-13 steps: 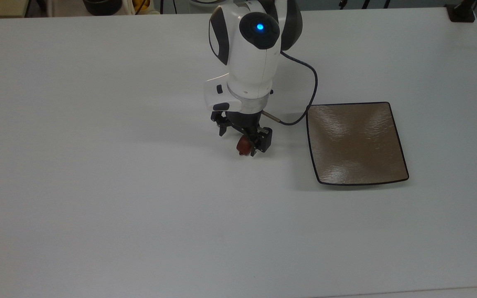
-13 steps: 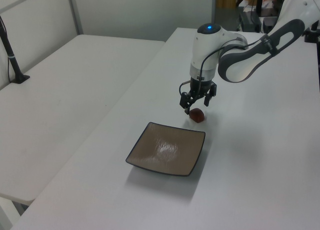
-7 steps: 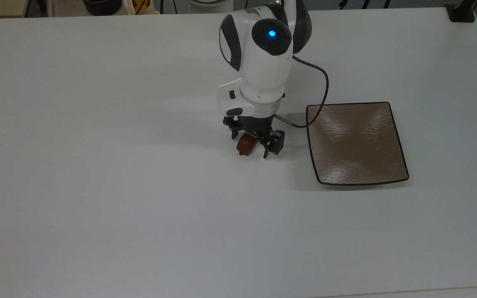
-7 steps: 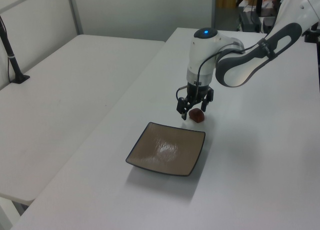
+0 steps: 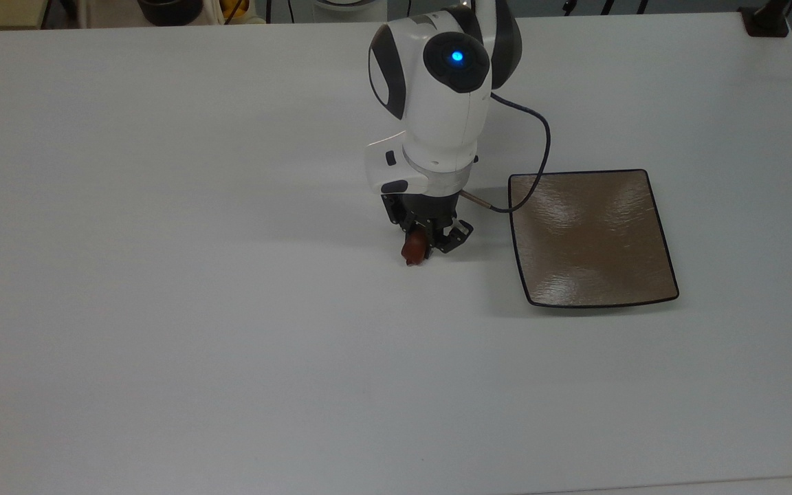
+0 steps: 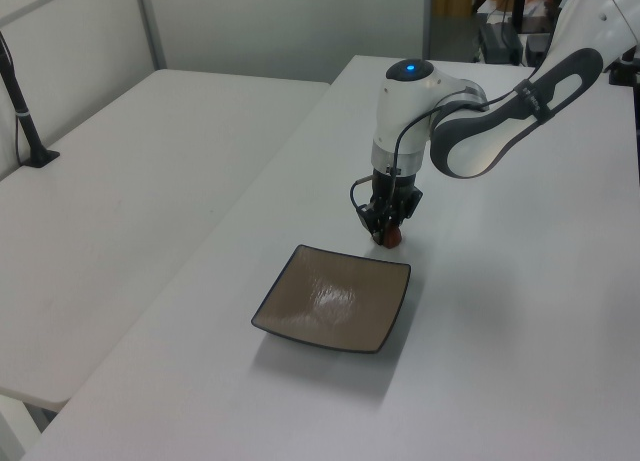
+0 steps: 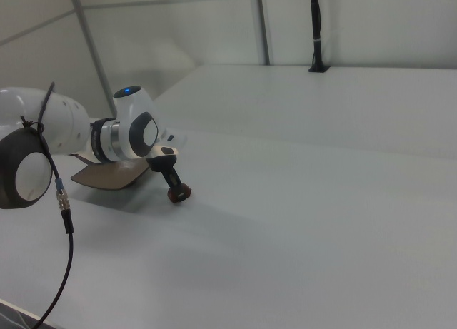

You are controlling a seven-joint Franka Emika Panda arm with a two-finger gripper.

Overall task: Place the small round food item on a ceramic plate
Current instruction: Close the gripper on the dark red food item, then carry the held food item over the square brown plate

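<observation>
Gripper (image 5: 418,249) is low over the white table (image 5: 162,275), its fingers closed around the small round food item (image 5: 412,251); in the top view the reddish-brown lump pokes out at the lower left of the black fingers. In the left view the gripper (image 6: 391,231) points straight down and the item (image 6: 393,239) sits at the fingertips, at table level or just off it; contact with the table cannot be judged. In the right view the gripper (image 7: 178,190) shows the item (image 7: 176,195) clamped at its tip, just above its own shadow. The ceramic plate (image 5: 592,237) lies flat on the table, to the top view's right of the gripper, near but apart from it, and bare. In the left view the plate (image 6: 333,299) lies in front of the gripper, its far edge close to the item. In the right view the plate (image 7: 103,177) is partly hidden behind the arm. A dark cable (image 5: 540,155) loops from the wrist and, in the top view, crosses over the plate's upper left corner.
</observation>
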